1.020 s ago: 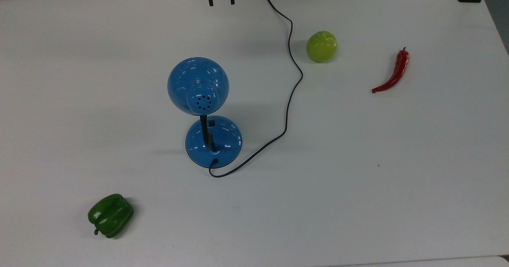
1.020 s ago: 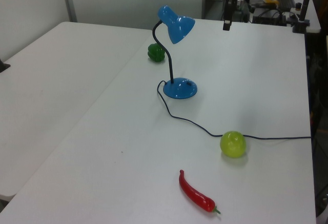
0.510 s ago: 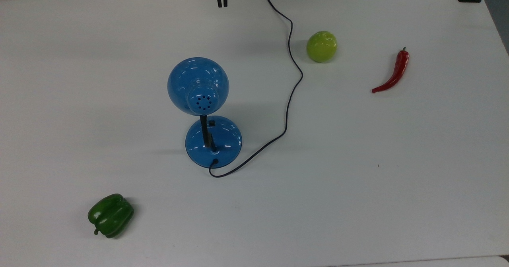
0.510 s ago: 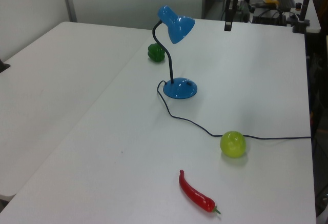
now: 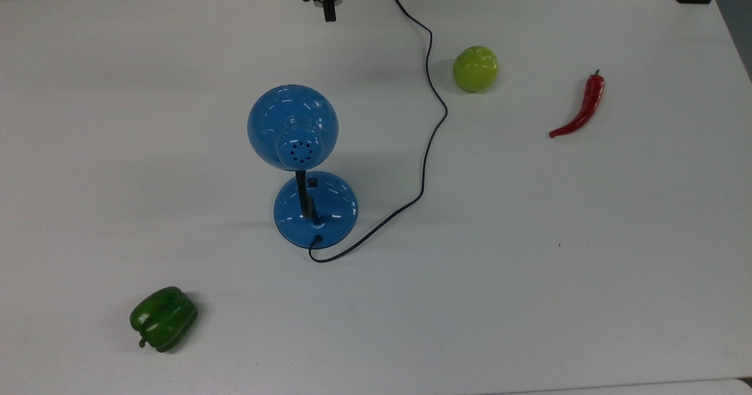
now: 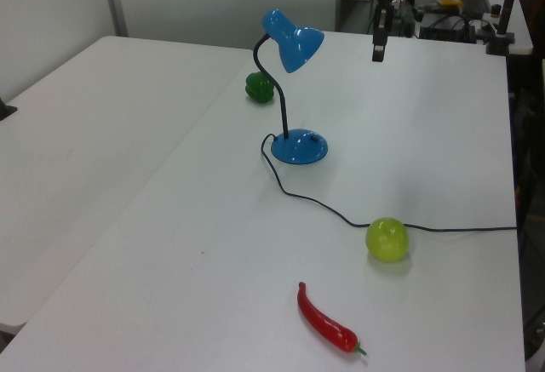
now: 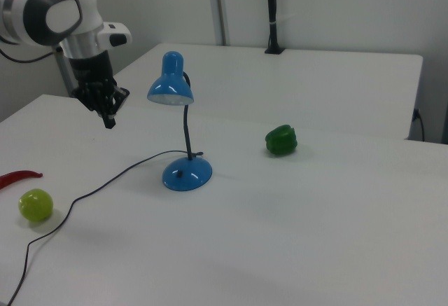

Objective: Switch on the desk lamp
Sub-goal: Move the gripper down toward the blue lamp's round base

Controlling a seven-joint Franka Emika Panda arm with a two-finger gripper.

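Closed with its two fingers pressed together and nothing between them, the gripper [image 5: 329,14] hangs in the air over the table's far edge in the top view, well apart from the desk lamp [image 5: 301,166]. In the right view the gripper [image 7: 108,119] points downward to the lamp's left, about level with the shade.

The desk lamp stands upright near the middle of the white table [image 5: 529,265], its domed blue shade [image 5: 292,126] overhanging part of the round base [image 5: 329,213]. A small black switch [image 5: 312,181] sits on the base just beside the stem, and the black cord [image 5: 432,130] runs from the base toward the table's far edge. No glow shows under the shade in the right view, so the lamp appears to be off.

Judging by this, the task is barely begun: the whole approach, the descent to the base and the press on the switch are all left. The overhanging shade may crowd a straight-down approach.

A green bell pepper [image 5: 163,318], a green apple [image 5: 475,69] and a red chili pepper [image 5: 581,110] lie apart from the lamp.
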